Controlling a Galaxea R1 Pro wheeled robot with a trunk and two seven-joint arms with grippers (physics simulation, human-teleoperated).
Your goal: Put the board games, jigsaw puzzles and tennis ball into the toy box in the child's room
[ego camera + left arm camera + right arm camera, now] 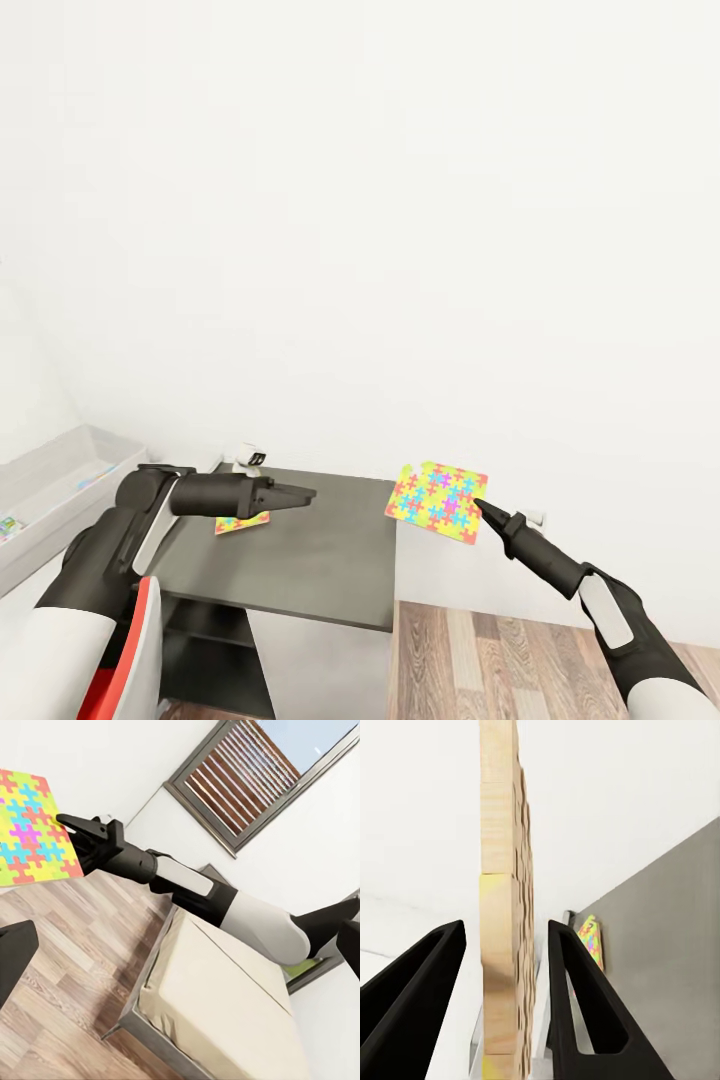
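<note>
My right gripper (486, 509) is shut on the edge of a jigsaw puzzle (438, 501), a bright multicoloured square held in the air past the right end of a dark grey desk top (310, 560). The right wrist view shows that puzzle edge-on (504, 907) between the two fingers. A second jigsaw puzzle (243, 523) lies flat on the desk top, just behind my left gripper (298, 494). The left gripper hovers over it, open and holding nothing; its fingers (15, 960) stand wide apart. The toy box (60, 480), a pale grey tray, sits at far left with colourful flat items inside.
A white wall rises close behind the desk. Wood plank floor (500, 660) lies right of the desk. The left wrist view shows the bed (217, 1012) with its beige mattress, and a dark-framed window (255, 772) above it.
</note>
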